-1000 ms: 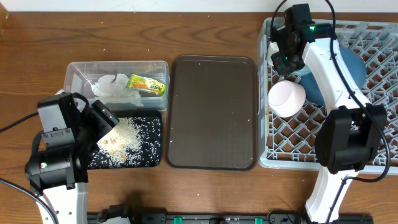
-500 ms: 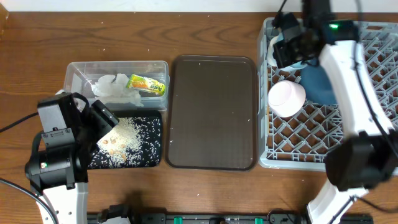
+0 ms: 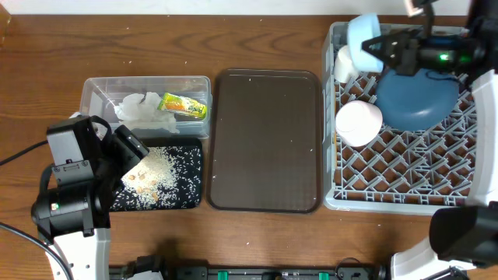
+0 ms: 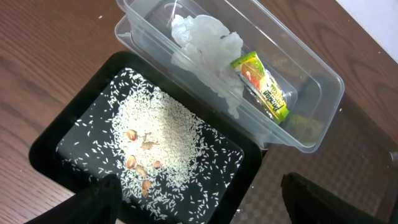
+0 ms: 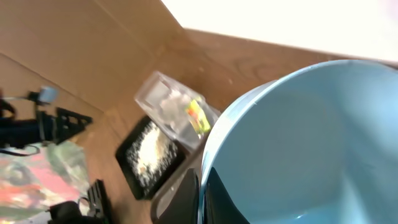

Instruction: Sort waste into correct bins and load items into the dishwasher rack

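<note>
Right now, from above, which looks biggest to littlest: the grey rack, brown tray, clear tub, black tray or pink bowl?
1. grey rack
2. brown tray
3. clear tub and black tray: about alike; the left arm hides part of the black one
4. pink bowl

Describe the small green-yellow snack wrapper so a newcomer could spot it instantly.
Start at the clear rectangular plastic tub left of the dark brown serving tray. Inside it, beside the crumpled white paper napkin, lies the small green-yellow snack wrapper. It is the only brightly coloured, printed item there.
</note>
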Controlling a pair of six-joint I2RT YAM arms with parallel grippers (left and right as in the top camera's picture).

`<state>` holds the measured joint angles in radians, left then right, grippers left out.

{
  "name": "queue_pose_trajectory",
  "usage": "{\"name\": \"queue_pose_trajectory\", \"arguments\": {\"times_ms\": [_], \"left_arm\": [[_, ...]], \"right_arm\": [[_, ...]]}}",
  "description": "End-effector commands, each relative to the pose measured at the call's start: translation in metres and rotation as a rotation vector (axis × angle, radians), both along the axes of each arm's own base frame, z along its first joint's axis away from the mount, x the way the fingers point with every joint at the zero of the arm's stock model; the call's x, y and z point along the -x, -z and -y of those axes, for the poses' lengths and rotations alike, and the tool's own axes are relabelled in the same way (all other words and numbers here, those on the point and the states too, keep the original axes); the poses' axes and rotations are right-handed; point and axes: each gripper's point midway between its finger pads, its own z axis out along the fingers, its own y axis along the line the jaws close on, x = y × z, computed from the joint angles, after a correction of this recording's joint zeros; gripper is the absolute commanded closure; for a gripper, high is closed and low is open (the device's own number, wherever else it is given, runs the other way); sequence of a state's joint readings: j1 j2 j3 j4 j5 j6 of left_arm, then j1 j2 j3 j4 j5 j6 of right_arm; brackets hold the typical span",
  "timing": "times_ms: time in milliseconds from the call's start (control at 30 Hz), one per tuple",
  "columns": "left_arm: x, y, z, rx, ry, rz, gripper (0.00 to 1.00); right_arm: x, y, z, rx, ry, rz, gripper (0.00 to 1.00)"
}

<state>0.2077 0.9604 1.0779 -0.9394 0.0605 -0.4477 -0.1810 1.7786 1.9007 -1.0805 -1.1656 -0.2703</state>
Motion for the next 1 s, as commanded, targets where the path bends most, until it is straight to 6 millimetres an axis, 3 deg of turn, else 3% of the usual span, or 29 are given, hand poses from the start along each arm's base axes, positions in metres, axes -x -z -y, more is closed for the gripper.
{"name": "queue_pose_trajectory", "arguments": {"times_ms": [0, 200, 433, 667, 967], "left_arm": [[0.0, -0.003, -0.003, -0.014, -0.008, 0.004, 0.15], [0.0, -0.003, -0.003, -0.014, -0.008, 0.004, 0.15], [0.0, -0.004, -0.003, -0.014, -0.008, 0.004, 0.15], [0.0, -0.003, -0.003, -0.014, -0.008, 0.004, 0.15], [0.0, -0.004, -0.003, -0.014, -0.008, 0.004, 0.15]], "right_arm": [[-0.007, -0.011, 0.004, -0.172, -0.094, 0.048, 0.99], [-0.053, 0.004, 0.032, -0.309, -0.118, 0.038, 0.99], [-0.11, 0.047, 0.049, -0.335, -0.124, 0.024, 0.99], [-0.141, 0.086, 0.071, -0.341, -0.03, -0.016, 0.99], [-0.153, 0.139, 0.077, -0.379, 0.001, -0.134, 0.99]]}}
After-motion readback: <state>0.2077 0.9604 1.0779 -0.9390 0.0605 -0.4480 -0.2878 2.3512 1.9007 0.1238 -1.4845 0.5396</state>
